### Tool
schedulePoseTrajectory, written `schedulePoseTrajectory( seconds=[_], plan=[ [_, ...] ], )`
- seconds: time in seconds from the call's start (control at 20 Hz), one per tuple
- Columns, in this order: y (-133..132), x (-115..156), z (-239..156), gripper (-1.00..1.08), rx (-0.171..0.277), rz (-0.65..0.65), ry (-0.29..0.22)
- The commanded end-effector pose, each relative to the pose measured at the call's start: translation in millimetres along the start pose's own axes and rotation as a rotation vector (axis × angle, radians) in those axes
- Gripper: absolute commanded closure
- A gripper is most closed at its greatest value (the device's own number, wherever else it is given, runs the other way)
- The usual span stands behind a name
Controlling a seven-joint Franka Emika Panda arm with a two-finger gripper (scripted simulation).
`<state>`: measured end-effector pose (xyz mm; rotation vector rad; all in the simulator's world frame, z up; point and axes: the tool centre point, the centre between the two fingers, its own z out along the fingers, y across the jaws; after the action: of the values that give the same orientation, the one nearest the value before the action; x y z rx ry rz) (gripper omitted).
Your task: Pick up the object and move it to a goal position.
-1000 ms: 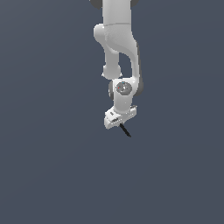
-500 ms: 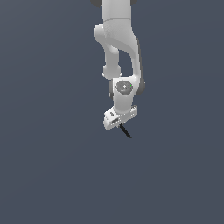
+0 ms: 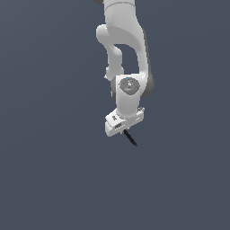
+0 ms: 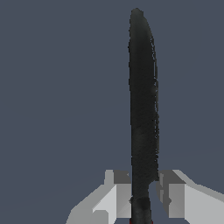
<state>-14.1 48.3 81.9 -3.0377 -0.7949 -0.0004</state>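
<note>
Room: open grey space is seen all around the claw (image 3: 126,130) | Obstacles: only the held stick (image 4: 143,113) juts beyond the fingertips

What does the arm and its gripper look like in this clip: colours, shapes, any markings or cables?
The arm is glossy white with rounded, tube-like segments and a grey round cap at the wrist joint. The gripper has a white boxy body; its fingers are blocky, white and grey. No cables show.

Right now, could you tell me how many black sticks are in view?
1. The black stick sits between the fingers of the gripper, jutting out below it in the exterior view. Both views show no other stick.
</note>
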Motion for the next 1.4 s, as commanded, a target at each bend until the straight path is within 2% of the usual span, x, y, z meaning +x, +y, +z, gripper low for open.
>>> schedulePoseTrajectory(
  seconds=[0.0,0.75,1.35],
  plan=[
    [8.0,12.9,-18.0,1.08,0.000,0.000,0.000],
    [50.6,80.7,-105.4,1.08,0.000,0.002,0.000],
    [67.1,107.5,-136.8,1.08,-0.001,0.002,-0.001]
  ],
)
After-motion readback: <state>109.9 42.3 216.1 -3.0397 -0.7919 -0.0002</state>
